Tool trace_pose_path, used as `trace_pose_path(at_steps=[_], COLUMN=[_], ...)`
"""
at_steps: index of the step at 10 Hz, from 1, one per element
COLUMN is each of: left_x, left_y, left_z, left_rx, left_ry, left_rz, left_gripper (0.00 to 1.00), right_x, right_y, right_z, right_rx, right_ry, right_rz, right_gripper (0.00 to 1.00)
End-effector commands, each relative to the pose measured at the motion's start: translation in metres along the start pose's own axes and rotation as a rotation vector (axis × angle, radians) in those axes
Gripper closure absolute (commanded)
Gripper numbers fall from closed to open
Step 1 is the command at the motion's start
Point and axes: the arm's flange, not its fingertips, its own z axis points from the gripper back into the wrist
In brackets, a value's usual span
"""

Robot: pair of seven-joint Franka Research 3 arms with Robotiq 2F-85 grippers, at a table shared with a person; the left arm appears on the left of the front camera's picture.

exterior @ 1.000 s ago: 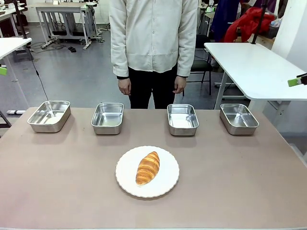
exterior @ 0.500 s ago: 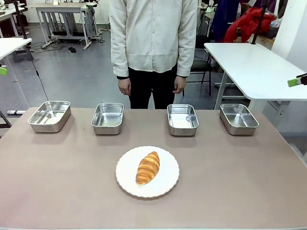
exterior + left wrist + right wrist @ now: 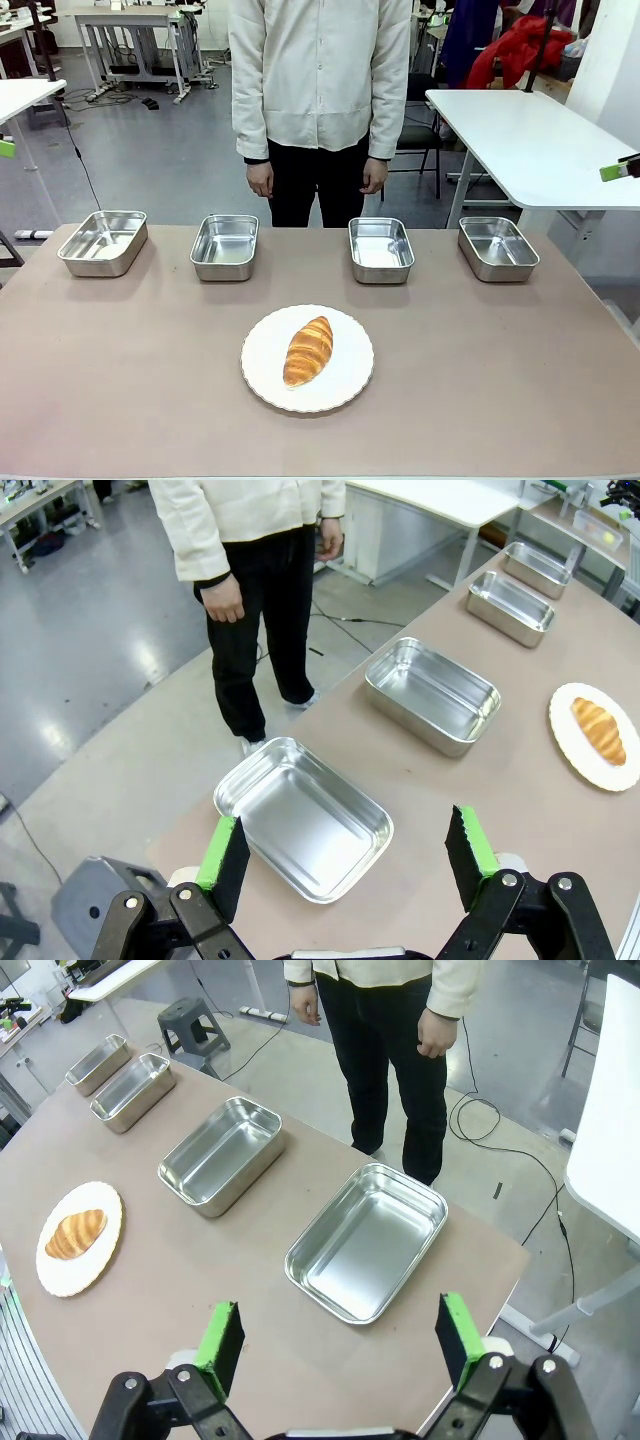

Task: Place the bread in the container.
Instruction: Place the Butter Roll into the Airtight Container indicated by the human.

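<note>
Golden bread [image 3: 308, 350] unobscured on plate [image 3: 262, 375], person [image 3: 320, 90] cropped at top

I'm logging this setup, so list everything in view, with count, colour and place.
bread: one, golden brown, lying on the plate
plate: one, white, near the middle of the table
steel pans: four, silver, empty, in a row along the table's far side
table: one, beige-brown, bearing all of the above
white side table: one, behind at the right
red cloth: one, far background, right
person: one, cream jacket, black trousers, standing at the far side, hands hanging
left jaws: one pair, black, green pads, open, raised off the table's left end
right jaws: one pair, black, green pads, open, raised off the right end
</note>
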Motion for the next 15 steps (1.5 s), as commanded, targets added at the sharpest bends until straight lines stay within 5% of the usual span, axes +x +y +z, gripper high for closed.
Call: trace_pose_path(at_steps=[1, 15], left_x=[0.0014, 0.0014], left_y=[-0.0007, -0.0007], left_z=[0.0012, 0.0012], left_rx=[0.0, 0.0], left_ry=[-0.012, -0.012], left_rz=[-0.007, -0.007], left_gripper=[0.0, 0.0], right_x=[0.0004, 0.0004], right_y=[-0.0001, -0.0001], right_z=[-0.0013, -0.0013], right_rx=[0.004, 0.004], right_ry=[-0.006, -0.006], right_rz=[0.0, 0.0], right_gripper=[0.0, 0.0])
